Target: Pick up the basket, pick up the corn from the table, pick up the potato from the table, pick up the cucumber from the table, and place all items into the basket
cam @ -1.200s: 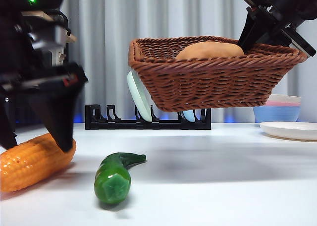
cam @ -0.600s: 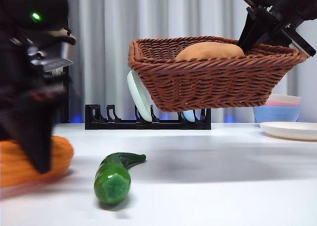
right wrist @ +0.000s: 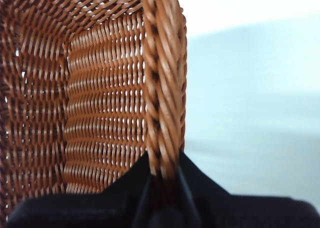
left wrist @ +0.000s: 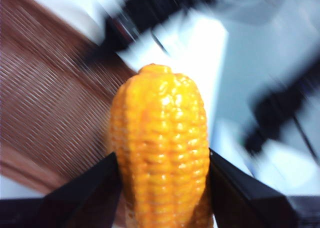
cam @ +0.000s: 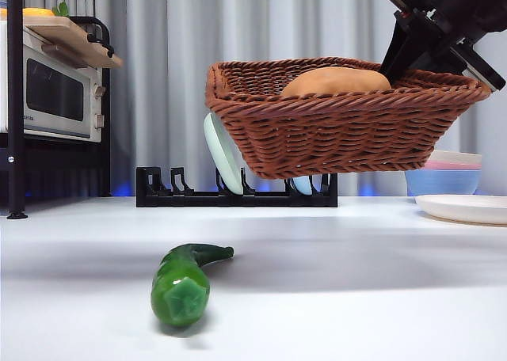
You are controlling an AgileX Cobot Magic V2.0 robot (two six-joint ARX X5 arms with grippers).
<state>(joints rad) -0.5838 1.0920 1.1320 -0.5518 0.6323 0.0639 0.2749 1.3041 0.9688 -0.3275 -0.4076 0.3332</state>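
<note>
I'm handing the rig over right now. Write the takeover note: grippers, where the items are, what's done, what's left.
Left gripper: shut on the corn, lifted out of the front view, brown wicker beside it in the blurred wrist view.
Right gripper: shut on the basket rim, holding it above the table.
Potato: in the basket.
Cucumber: lying on the table.
Done: basket lifted, potato in, corn picked up.
Left: drop the corn in, then pick up the cucumber and add it.

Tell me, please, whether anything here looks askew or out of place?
Only the basket stands out: it hangs in the air, tilted, gripped at its rim by the right hand, the potato inside. The cucumber lies on the table.
</note>
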